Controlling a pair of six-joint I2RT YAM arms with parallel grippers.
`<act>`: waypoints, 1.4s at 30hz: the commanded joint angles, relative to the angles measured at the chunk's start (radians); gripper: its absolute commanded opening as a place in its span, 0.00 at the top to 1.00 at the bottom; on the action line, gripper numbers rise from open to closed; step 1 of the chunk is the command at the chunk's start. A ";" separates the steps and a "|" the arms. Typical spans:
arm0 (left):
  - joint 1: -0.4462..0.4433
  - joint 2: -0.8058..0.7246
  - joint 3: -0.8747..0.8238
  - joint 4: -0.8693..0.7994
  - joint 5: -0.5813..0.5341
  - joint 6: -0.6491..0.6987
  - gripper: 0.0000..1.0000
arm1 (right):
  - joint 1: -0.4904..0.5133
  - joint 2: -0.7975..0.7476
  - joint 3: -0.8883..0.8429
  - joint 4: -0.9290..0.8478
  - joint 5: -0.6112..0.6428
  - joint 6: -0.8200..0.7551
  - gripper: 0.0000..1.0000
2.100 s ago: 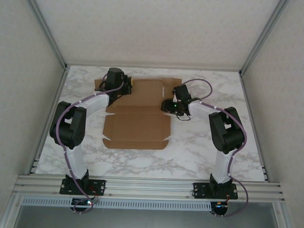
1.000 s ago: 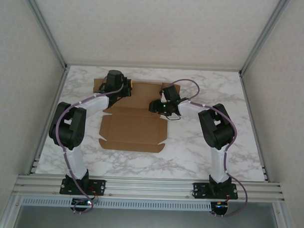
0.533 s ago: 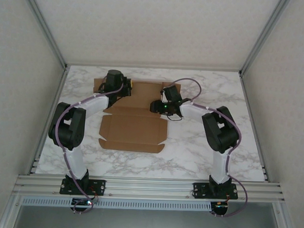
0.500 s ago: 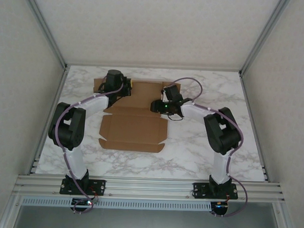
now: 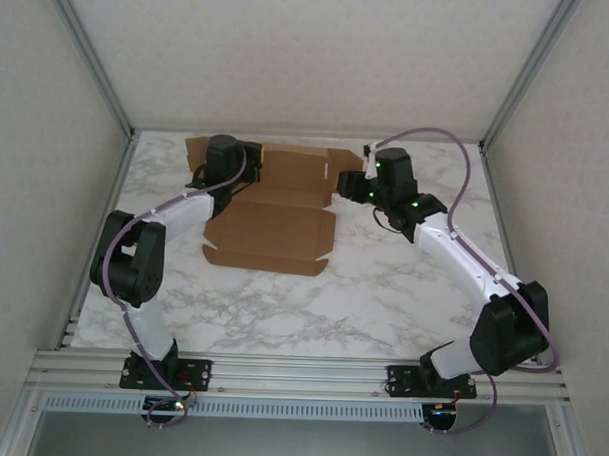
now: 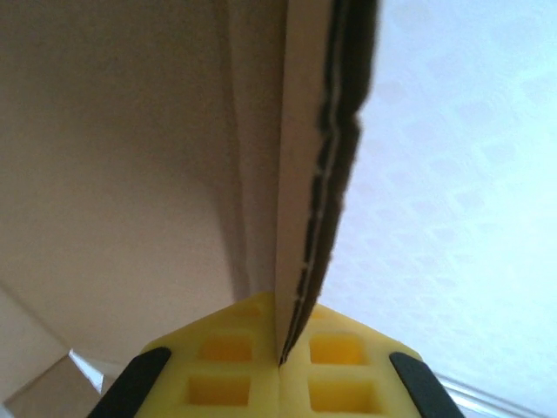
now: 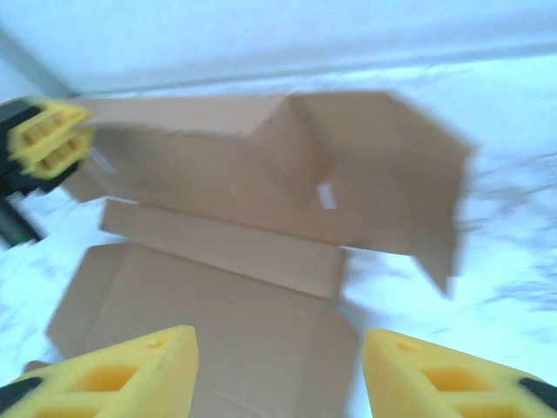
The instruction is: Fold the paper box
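- R arm [image 5: 464, 259]: vs 0.5 s ago it is stretched out, elbow swung to the near-right of the table [image 5: 382, 311]. Its wrist is farther back, by the far-right corner of the box [image 5: 269, 232].
- L arm [image 5: 180, 209]: pose abt the same, wrist a bit farther back.
- box: has slid toward the far edge. Near panel lies flat on the table; back section w/ flaps is tilted up.
- L gripper [image 6: 280, 361]: yellow pads [image 6: 218, 370] pressed together on a card edge of the box.
- R gripper [image 7: 278, 344]: fingers [image 7: 113, 374] wide apart, box ahead of the tips.
- Hard to read: R wrist view is motion-blurred, so flap edges are fuzzy. L wrist view is too close to tell which flap is pinched. In top view the L wrist covers the grip spot.
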 commanded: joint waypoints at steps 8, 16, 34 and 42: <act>-0.064 -0.077 -0.095 0.121 -0.050 0.257 1.00 | -0.041 0.023 -0.025 -0.058 0.205 -0.153 0.46; -0.062 -0.108 -0.134 0.059 -0.100 0.351 1.00 | -0.070 0.029 -0.061 0.031 0.231 -0.263 0.48; -0.021 -0.031 -0.081 -0.038 -0.003 0.316 1.00 | -0.213 0.306 0.042 0.114 0.026 -0.524 0.63; -0.003 -0.006 -0.063 -0.041 0.047 0.319 1.00 | -0.212 0.433 0.082 0.127 -0.207 -0.597 0.65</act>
